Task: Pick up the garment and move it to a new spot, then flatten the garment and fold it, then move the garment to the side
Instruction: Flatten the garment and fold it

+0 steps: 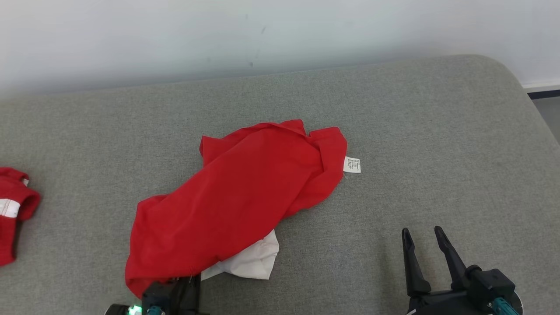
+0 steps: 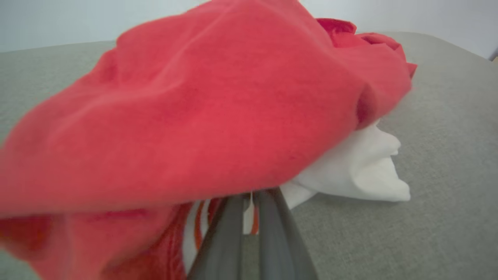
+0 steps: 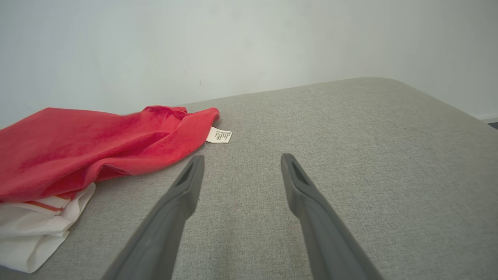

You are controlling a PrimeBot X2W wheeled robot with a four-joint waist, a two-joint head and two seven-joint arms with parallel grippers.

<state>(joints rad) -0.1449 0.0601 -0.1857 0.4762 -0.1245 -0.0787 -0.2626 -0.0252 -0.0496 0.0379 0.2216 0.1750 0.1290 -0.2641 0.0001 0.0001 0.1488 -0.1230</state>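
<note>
Lying crumpled at the middle of the grey cushion (image 1: 437, 131) is one red garment (image 1: 236, 197) with one white label (image 1: 352, 165). A second red garment (image 1: 13, 210) sits at the left edge. Of two pincers, the left pincer (image 2: 249, 210) is clamped on the red garment's near hem, and the right pincer (image 1: 422, 234) hovers spread wide, empty.

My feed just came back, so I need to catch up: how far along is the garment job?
Nothing looks finished: the red garment lies crumpled and unfolded on the cushion. In hand: the left tool is shut on its near edge, apparently the pick-up grip. The right tool is open and empty over bare fabric. Left to do: lift and relocate, flatten, fold, move aside.
</note>
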